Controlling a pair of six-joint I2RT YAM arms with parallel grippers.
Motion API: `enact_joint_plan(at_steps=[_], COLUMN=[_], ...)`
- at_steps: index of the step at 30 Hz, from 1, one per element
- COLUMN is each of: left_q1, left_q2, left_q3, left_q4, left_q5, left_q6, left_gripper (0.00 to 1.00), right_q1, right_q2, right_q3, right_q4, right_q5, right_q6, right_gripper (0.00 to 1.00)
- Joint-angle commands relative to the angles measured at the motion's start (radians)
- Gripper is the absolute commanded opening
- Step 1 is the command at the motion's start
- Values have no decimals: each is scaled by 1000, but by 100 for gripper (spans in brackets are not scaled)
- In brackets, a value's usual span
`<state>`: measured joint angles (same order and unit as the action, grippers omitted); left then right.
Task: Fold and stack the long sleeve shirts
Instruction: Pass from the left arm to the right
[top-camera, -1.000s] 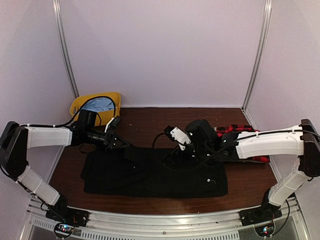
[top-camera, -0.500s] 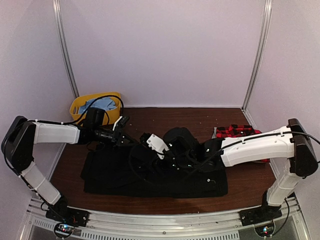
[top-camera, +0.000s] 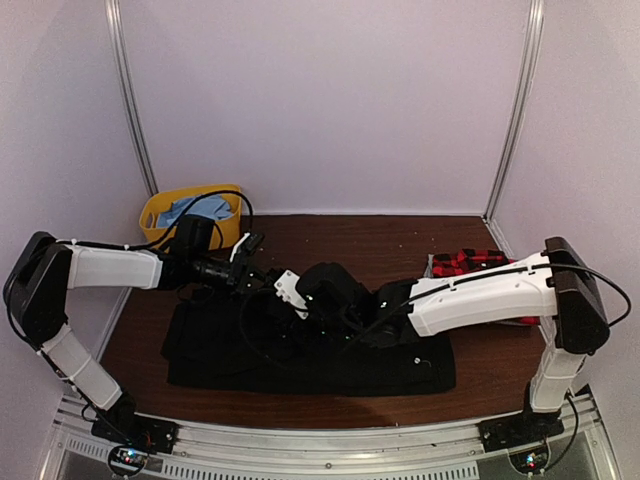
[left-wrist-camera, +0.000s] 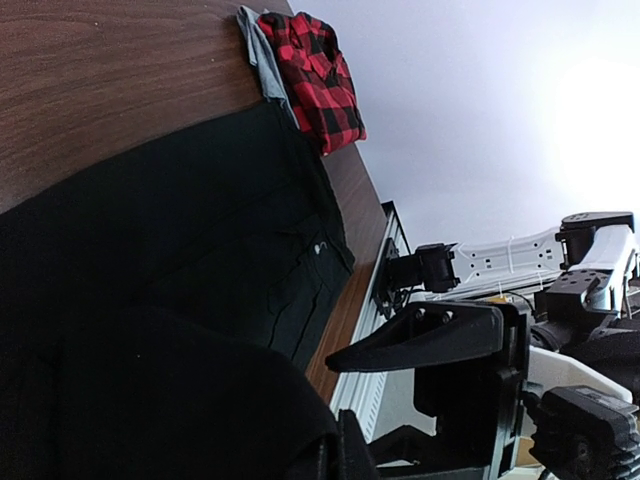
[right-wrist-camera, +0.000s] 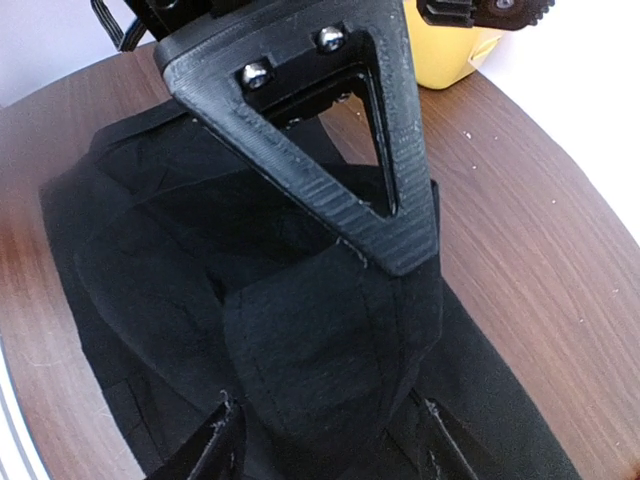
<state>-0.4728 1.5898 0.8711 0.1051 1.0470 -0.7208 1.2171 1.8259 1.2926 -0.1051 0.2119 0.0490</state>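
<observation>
Two grippers meet over black shirt (top-camera: 400, 365) spread on brown table (top-camera: 340, 235). Right gripper (right-wrist-camera: 330, 440) pinches raised fold of it. Left gripper (top-camera: 260, 281) touches same fold, closure impossible to tell. Plaid shirt (top-camera: 470, 262) folded, far right. Yellow bin (top-camera: 155, 212) in back-left corner.

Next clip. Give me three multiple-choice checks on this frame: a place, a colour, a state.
1. Where does the plaid shirt lie?
A. on the table's right side, by the right arm
B. at the near left corner
C. draped over the left arm
2. What colour is the bin at the far left?
A. green
B. yellow
C. white
3. What is the right claw doing?
A. hanging open above bare wood
B. gripping the plaid shirt
C. pinching a fold of the black shirt
Answers: 1 A, its red-and-black cloth shows beside that arm in the top view. 2 B, its rim is plainly yellow. 3 C, the right wrist view shows black cloth clamped in it.
</observation>
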Motion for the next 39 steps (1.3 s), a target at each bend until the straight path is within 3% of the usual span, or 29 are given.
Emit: enact_joint_plan(at_steps=[1, 23, 28, 35, 39], left_q1=[-7, -9, -9, -9, -9], left_q2=[-7, 2, 2, 9, 4], left_q3=[13, 17, 15, 15, 32], left_q4=[44, 43, 43, 43, -18], left_q5=[6, 9, 10, 11, 0], left_q6=[-6, -9, -11, 0, 60], left_gripper=[0, 0, 0, 0, 6], right_q1=[7, 53, 55, 59, 66], right_q2=[30, 94, 96, 81, 47], right_q3=[54, 99, 109, 117, 129], right_q4=[-55, -110, -113, -126, -186], right_q5=[107, 274, 314, 341, 298], right_q6=[-15, -67, -74, -84, -73], right_gripper=[56, 57, 42, 3, 0])
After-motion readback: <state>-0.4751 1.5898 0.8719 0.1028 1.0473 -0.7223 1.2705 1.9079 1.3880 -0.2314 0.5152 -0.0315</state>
